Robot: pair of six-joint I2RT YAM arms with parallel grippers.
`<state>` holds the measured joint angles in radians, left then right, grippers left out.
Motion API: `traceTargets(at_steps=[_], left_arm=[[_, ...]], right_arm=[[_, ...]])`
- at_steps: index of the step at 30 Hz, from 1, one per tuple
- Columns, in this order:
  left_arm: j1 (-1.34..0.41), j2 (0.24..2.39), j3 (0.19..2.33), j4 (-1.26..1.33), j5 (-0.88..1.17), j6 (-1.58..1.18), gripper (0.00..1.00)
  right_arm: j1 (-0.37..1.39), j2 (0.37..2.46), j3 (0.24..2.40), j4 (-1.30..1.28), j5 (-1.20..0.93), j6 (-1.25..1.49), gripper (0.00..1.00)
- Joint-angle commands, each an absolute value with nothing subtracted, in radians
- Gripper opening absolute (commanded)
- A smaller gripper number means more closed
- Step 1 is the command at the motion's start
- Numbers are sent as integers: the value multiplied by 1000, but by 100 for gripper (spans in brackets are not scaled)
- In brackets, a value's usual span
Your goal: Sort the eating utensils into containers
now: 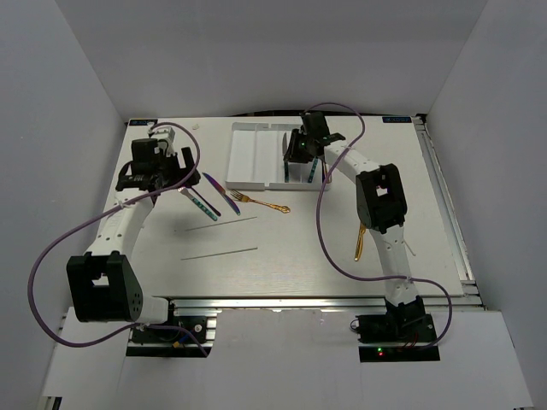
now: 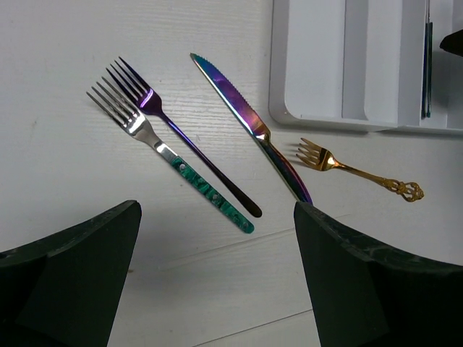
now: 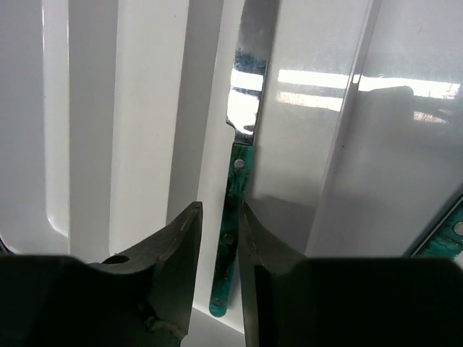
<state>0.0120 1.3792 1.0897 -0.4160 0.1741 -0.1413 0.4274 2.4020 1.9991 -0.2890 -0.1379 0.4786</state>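
Note:
The white tray (image 1: 252, 158) lies at the back centre of the table. Over it my right gripper (image 1: 301, 147) has its jaws slightly parted, open, either side of a teal-handled knife (image 3: 235, 188) that lies in a compartment below them (image 3: 221, 217). Another teal handle (image 3: 445, 235) rests one compartment to the right. Left of the tray lie a purple knife (image 2: 246, 119), a purple fork (image 2: 195, 152), a teal-handled fork (image 2: 202, 186) and a small gold fork (image 2: 354, 170). My left gripper (image 2: 217, 275) hangs wide open and empty just short of those handles.
A gold utensil (image 1: 360, 242) lies by the right arm's lower link. Two thin grey lines (image 1: 218, 224) (image 1: 220, 253) mark the table in front of the loose utensils. White walls close in the table on both sides and at the back.

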Motion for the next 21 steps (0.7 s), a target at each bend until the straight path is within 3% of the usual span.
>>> traceTargets(at_steps=[1,5,10,14,21], left_arm=[[14,1328,1066,-436,172,-205,98],[14,1322,1046,-446,150,-235,98],[14,1313,1029,-459,133,-264,98],[14,1310,1031,-456,112,-279,98],[14,1335,1032,-462,-10,-294,98]], right_arm=[[425,2339,2019,-252,-149,442,35],[420,2298,2013,-265,-149,425,47],[419,2214,2013,-291,-163,347,48],[413,2102,1956,-395,-36,263,50],[325,1723,1518,-520,109,196,52]])
